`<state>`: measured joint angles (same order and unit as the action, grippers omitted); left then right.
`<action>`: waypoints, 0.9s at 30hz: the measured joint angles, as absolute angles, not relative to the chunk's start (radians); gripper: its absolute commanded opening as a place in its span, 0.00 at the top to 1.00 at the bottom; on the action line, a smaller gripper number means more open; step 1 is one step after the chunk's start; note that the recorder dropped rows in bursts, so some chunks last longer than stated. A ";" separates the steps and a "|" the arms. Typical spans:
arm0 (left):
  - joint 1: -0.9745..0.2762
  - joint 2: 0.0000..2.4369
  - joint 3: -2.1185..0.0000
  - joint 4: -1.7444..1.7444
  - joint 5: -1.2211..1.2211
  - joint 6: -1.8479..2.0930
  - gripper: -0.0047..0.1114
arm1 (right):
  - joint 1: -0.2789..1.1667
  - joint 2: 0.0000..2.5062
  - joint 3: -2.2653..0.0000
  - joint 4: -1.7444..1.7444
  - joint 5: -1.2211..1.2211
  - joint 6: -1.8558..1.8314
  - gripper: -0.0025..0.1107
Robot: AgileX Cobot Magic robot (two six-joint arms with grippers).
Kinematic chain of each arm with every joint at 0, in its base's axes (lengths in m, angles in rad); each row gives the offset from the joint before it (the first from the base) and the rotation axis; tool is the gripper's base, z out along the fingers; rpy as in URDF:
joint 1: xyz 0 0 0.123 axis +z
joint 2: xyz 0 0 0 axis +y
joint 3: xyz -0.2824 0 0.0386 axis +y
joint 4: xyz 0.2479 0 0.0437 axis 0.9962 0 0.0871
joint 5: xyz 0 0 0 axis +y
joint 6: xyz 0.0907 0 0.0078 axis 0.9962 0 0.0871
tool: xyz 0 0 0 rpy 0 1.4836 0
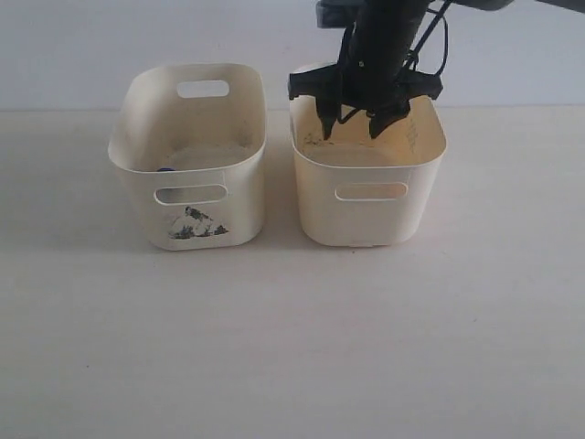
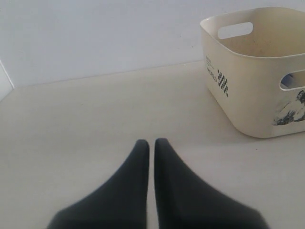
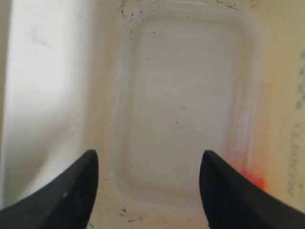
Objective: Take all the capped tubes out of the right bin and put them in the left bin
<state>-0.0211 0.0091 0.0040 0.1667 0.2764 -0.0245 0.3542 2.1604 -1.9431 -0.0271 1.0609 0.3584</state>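
Observation:
My right gripper (image 1: 351, 133) hangs open over the right bin (image 1: 370, 215), its fingertips at about rim height. In the right wrist view the gripper (image 3: 148, 157) looks down at the bin's floor (image 3: 181, 105). One capped tube (image 3: 241, 138) lies blurred along the bin's wall, its orange-red cap (image 3: 253, 179) just beside one finger. Nothing is between the jaws. The left bin (image 1: 187, 197) carries a black mountain print, and a dark blue cap (image 1: 165, 169) shows just inside its front rim. My left gripper (image 2: 151, 141) is shut and empty over the bare table, away from the left bin (image 2: 248, 86).
Both bins stand side by side on a pale table (image 1: 292, 338), close to a white back wall (image 1: 73, 46). The left arm does not show in the exterior view.

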 measured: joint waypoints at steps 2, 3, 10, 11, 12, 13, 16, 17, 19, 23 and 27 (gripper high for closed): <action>-0.021 0.009 0.004 0.167 0.276 -0.024 0.92 | 0.380 2.160 -1.943 -0.027 1.071 0.394 0.45; -0.021 0.009 0.004 0.167 0.276 -0.024 0.92 | 0.388 2.161 -1.943 -0.035 1.077 0.410 0.45; -0.021 0.009 0.004 0.167 0.276 -0.024 0.92 | 0.402 2.180 -1.945 -0.256 1.188 0.604 0.45; -0.021 0.009 0.004 0.167 0.276 -0.024 0.92 | 0.402 2.184 -1.950 -0.270 1.190 0.616 0.45; -0.021 0.009 0.004 0.167 0.276 -0.024 0.92 | 0.402 2.188 -1.951 -0.280 1.190 0.621 0.45; -0.021 0.009 0.004 0.167 0.276 -0.024 0.92 | 0.402 2.199 -1.952 -0.289 1.190 0.628 0.45; -0.021 0.009 0.004 0.167 0.276 -0.024 0.92 | 0.402 2.236 -1.952 -0.310 1.179 0.638 0.45; -0.021 0.009 0.004 0.167 0.276 -0.024 0.92 | 0.402 2.251 -1.952 -0.312 1.174 0.638 0.45; -0.021 0.009 0.004 0.167 0.276 -0.024 0.92 | 0.402 2.265 -1.952 -0.325 1.167 0.641 0.45; -0.021 0.009 0.004 0.167 0.276 -0.024 0.92 | 0.402 2.281 -1.952 -0.355 1.151 0.654 0.45; -0.021 0.009 0.004 0.167 0.276 -0.024 0.92 | 0.402 2.309 -1.952 -0.378 1.138 0.658 0.45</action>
